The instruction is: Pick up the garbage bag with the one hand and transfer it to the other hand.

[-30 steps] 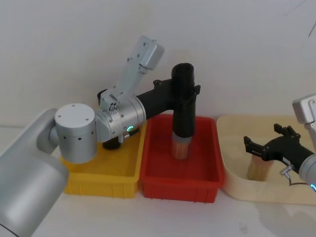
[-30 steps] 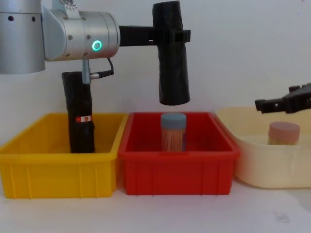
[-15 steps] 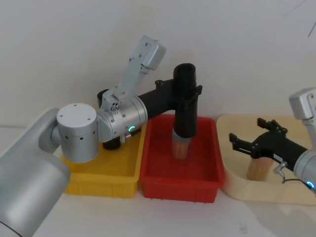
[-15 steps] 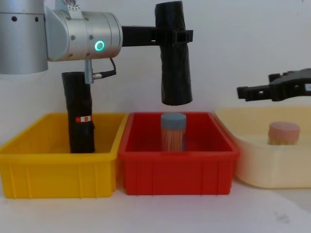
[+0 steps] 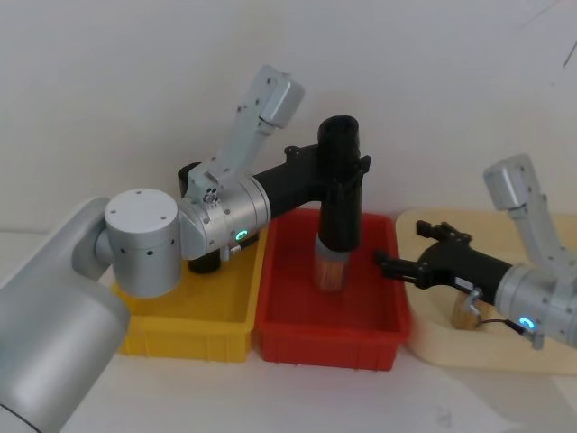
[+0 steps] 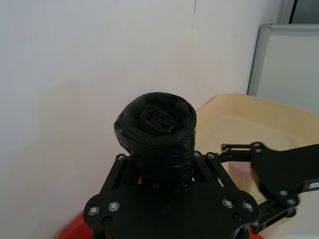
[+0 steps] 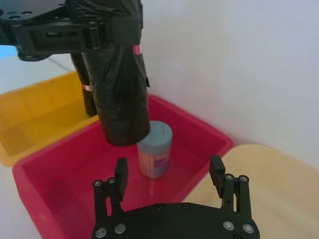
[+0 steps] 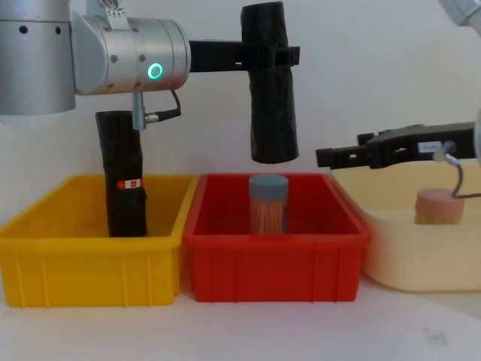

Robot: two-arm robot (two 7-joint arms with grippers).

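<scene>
No readable text anywhere. Closest thing is a small red-and-white sticker (image 8: 129, 183) on the black roll (image 8: 120, 150) standing in the yellow bin (image 8: 45, 256); print too small to make out. The jar (image 7: 155, 142) in the red bin (image 7: 65, 179) has a purplish label (image 7: 159, 162), illegible. The garbage bag (image 8: 270, 90) is plain black.

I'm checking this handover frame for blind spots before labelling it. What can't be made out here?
- Head view: sticker roll in the yellow bin, mostly hidden behind the left arm.
- Head view: toothpick jar, top covered by the garbage bag.
- Head view: pink-lidded jar in the cream tray, mostly behind the right arm.
- Chest view: right gripper is side-on, so its finger gap is unreadable; the right wrist view shows it open.
</scene>
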